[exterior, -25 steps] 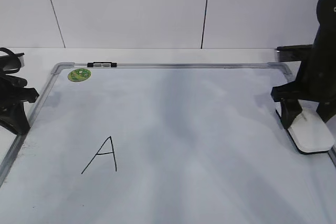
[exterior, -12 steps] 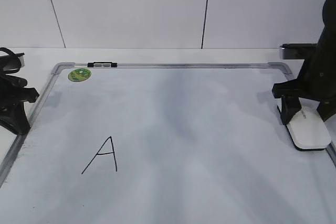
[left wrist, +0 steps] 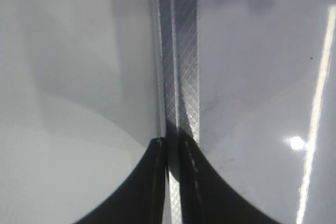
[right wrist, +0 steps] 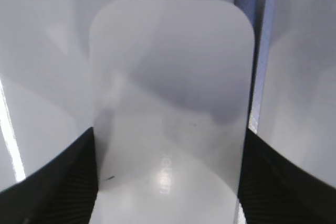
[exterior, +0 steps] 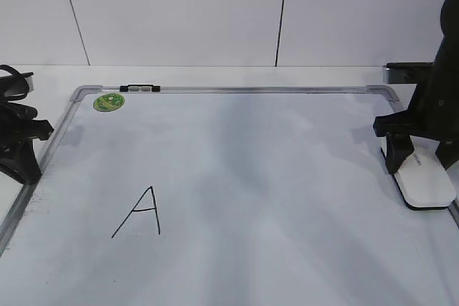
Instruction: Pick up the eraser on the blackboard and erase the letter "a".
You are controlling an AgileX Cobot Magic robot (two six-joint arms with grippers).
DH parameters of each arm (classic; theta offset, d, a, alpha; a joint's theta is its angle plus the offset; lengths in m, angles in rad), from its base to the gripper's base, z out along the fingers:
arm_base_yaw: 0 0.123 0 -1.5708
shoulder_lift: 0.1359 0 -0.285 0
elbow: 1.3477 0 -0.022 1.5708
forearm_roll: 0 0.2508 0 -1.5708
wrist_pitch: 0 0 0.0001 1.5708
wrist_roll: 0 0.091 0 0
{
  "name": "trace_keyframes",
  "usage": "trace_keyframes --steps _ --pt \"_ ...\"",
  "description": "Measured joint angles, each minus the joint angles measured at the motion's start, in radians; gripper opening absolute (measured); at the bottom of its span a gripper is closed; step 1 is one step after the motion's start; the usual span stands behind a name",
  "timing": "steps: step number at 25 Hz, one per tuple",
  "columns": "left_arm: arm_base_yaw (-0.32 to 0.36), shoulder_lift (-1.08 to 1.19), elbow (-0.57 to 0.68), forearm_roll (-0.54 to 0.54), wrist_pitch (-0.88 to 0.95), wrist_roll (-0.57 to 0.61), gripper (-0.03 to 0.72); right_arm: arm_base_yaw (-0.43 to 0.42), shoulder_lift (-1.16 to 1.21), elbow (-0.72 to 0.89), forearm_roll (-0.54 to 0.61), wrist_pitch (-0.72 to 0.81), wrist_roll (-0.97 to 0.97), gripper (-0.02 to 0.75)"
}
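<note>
The eraser (exterior: pixel 424 181) lies flat on the blackboard (exterior: pixel 237 170) at its right edge, close to the far right corner of the frame, with its long axis running from the far edge of the desk (exterior: pixel 215 75) toward the near edge. The right gripper (exterior: pixel 422 150) stands directly over it. In the right wrist view the eraser (right wrist: pixel 170 114) fills the gap between the two jaws, which flank its long sides at the end nearer the wrist; they appear closed against it, though firm contact cannot be confirmed, and the block has not visibly left the board.

The left gripper (left wrist: pixel 172 182) rests over the left frame rail at the left edge of the desk, jaws clenched together and holding nothing. It is well apart from the eraser; the right arm is clearly the nearer.

No lowercase "a" is visible. The only mark is a capital "A" (exterior: pixel 138 213) toward the near left corner, so the coming sweep would run leftward across open board. The frame rail just beside the eraser on the right leaves little margin on that side. A green sticker (exterior: pixel 108 102) sits at the far left corner.
</note>
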Motion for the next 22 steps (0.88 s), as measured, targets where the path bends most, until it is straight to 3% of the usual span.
trace_keyframes --steps 8,14,22 --pt "0.0 0.0 0.0 0.0 0.0 0.0 0.04 0.0 0.0 0.0 -0.015 0.0 0.002 0.571" --pt "0.0 0.0 0.0 0.0 0.0 0.0 0.039 0.0 -0.002 0.0 -0.022 -0.007 0.006 0.663" --pt "0.0 0.0 0.0 0.0 0.0 0.0 0.04 0.0 -0.009 -0.057 -0.025 0.01 0.006 0.677"
